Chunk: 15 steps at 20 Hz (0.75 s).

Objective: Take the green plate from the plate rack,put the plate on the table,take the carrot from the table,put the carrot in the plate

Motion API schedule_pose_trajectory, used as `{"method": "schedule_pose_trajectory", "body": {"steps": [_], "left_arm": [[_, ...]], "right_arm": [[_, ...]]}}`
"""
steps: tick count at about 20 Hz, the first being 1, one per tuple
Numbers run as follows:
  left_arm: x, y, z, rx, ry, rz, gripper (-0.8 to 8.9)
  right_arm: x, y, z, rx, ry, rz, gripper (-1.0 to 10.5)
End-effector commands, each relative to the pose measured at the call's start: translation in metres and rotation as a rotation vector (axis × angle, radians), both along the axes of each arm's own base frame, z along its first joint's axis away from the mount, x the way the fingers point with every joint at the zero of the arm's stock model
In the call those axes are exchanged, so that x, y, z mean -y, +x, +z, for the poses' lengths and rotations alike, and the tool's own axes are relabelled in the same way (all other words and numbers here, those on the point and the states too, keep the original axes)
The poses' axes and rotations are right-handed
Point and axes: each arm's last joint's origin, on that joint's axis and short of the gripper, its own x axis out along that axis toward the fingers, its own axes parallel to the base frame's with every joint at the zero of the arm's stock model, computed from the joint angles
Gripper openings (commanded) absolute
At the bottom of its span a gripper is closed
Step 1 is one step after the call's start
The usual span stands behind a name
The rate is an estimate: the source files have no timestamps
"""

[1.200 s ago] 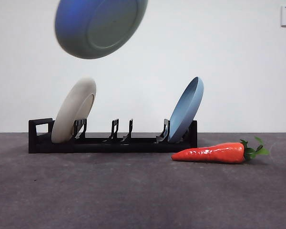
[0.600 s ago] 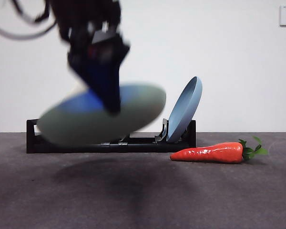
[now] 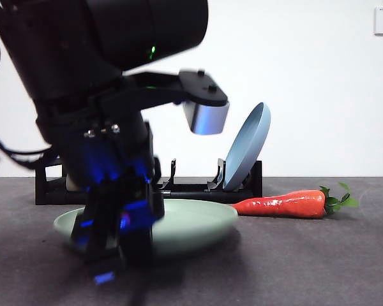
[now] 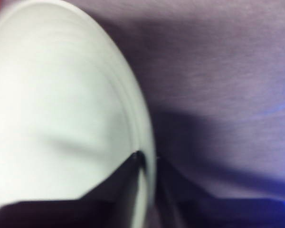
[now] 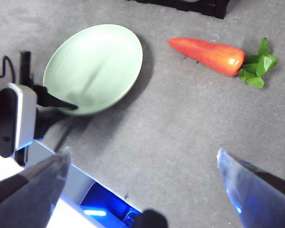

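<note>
The green plate [image 3: 198, 224] is out of the rack [image 3: 198, 186] and lies flat on the table [image 3: 306, 268], low and left of centre in the front view. The left tool [image 4: 147, 164] is pinched on its rim, so letting go is left. The carrot [image 3: 284, 204], at right, is untouched. The right tool [image 5: 142, 166] hangs wide open, empty.
</note>
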Motion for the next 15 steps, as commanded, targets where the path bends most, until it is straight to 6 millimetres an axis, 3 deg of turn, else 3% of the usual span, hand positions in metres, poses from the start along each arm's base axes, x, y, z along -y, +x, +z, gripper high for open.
{"method": "schedule_pose_trajectory", "body": {"steps": [1, 5, 8, 12, 15], "left_arm": [[-0.001, -0.004, -0.008, -0.069, -0.02, 0.027, 2.31], [-0.002, -0.003, -0.002, -0.067, -0.061, 0.073, 2.31], [0.0, -0.002, 0.017, -0.065, -0.141, 0.138, 2.83], [0.003, -0.001, 0.073, -0.071, -0.332, 0.269, 2.95], [-0.003, -0.006, 0.13, -0.115, -0.526, 0.361, 2.95]], "right_arm": [[-0.001, 0.004, 0.0, -0.004, 0.0, -0.003, 6.6], [-0.003, 0.025, -0.003, 0.039, -0.005, 0.011, 6.6], [-0.007, 0.051, -0.008, 0.107, -0.028, 0.045, 6.6], [-0.016, 0.094, -0.024, 0.187, -0.074, 0.116, 6.6], [-0.025, 0.127, -0.047, 0.221, -0.136, 0.166, 6.6]]}}
